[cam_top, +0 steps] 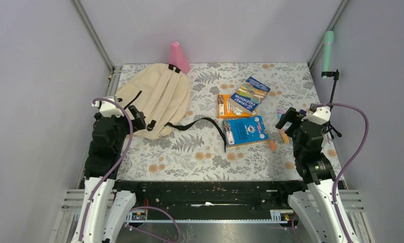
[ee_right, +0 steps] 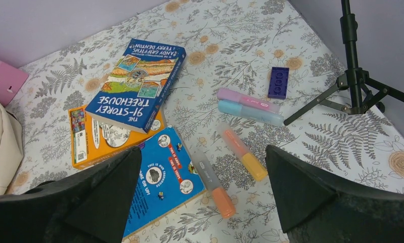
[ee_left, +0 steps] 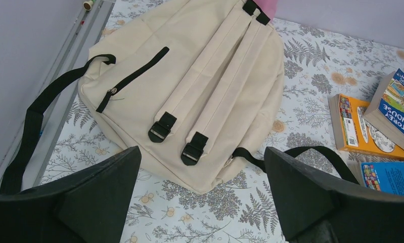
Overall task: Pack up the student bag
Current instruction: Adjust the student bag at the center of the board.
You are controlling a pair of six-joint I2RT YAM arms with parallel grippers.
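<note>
Firstly, student bag [cam_top: 156, 98]: lay flat, far-left on table [cam_top: 199, 154], straps upward. Left gripper [ee_left: 202, 152]: jaws wide, empty, above bag's near edge. Right gripper [ee_right: 204, 152]: jaws wide, empty. Three books [ee_right: 136, 83]: overlapped, mid-table. Four highlighters [ee_right: 248, 106], purple brick [ee_right: 278, 82]: right.

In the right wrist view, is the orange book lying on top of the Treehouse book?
No, the Treehouse book lies on top, overlapping part of the orange book.
</note>
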